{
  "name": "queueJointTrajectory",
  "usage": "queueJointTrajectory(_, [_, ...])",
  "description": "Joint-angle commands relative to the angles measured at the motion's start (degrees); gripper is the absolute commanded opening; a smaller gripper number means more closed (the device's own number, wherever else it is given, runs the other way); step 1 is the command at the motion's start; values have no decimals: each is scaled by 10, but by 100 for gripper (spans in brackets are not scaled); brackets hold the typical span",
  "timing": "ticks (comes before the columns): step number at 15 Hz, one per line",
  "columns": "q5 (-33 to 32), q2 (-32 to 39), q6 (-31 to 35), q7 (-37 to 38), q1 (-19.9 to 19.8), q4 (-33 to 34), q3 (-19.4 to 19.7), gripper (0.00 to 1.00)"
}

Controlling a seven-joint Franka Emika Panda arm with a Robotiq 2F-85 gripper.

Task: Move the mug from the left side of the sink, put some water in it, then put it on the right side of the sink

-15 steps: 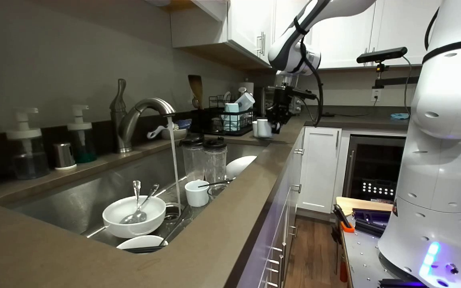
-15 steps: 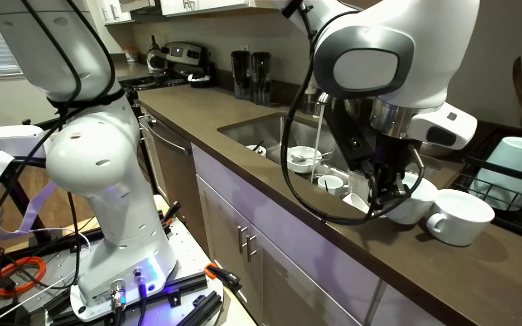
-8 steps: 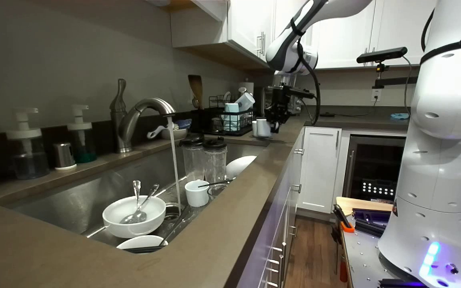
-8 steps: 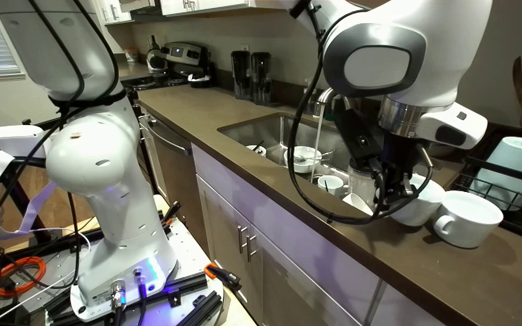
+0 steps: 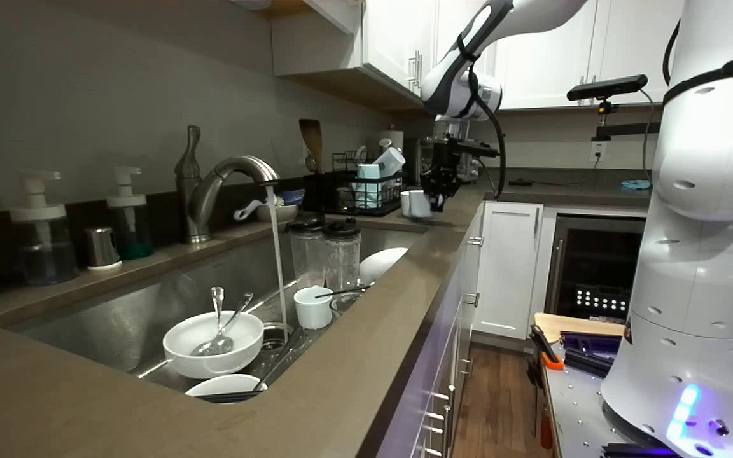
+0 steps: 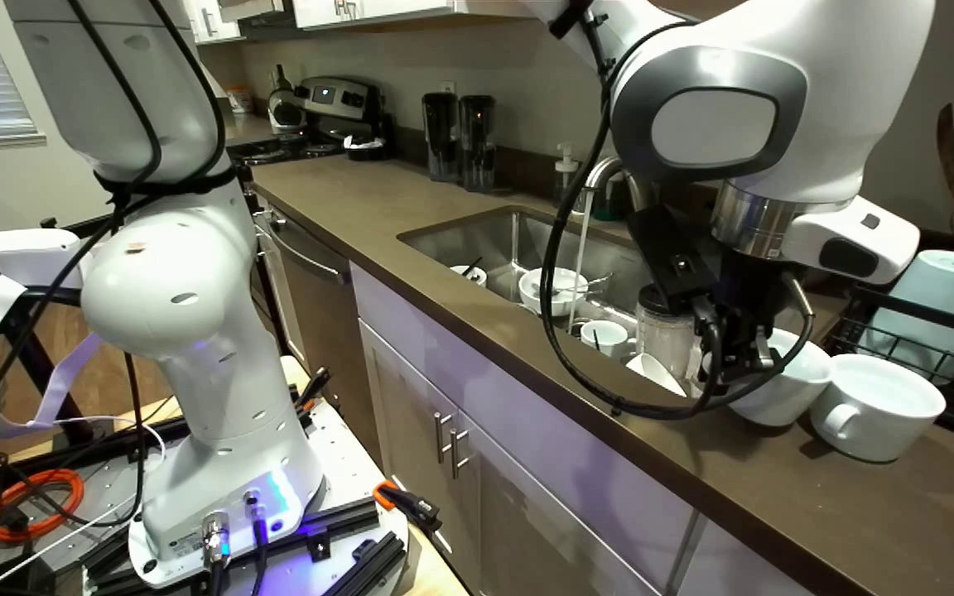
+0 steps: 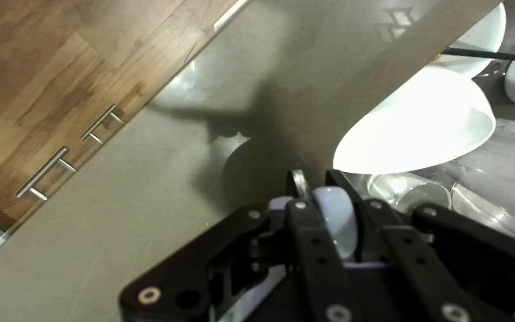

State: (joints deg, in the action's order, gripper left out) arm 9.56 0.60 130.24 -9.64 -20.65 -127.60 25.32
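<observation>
We have the glossy white ceramic mug (image 6: 792,382) beyond the right end of the rectangular stainless-steel sink (image 5: 112,321), back from the front edge of the grey-brown, smooth-topped countertop (image 6: 883,513). The jaws are clamped on its white loop handle (image 7: 335,219). What counts for us is that the body lies past the jaws toward the black wire dish rack (image 6: 928,311), handle pointing back sinkward. Along that same line sits a second white ceramic mug (image 6: 879,414), close against ours; touching or barely apart, we cannot tell. We judge this the final set-down: seat the base, whose contact we cannot make out, then release and back away sinkward without nudging the neighbour. Farther left, water (image 5: 277,254) runs from the arched metal faucet (image 5: 233,166).
</observation>
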Motion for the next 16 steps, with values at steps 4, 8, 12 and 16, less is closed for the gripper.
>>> queueJointTrajectory(4, [26,16,-20,-2,-17,29,-8,5])
queueJointTrajectory(8, [15,11,-16,4,-13,20,-15,5])
queueJointTrajectory(12, [13,12,-12,3,-11,16,-23,5])
queueJointTrajectory(16, [16,19,-12,-13,-14,19,-26,5])
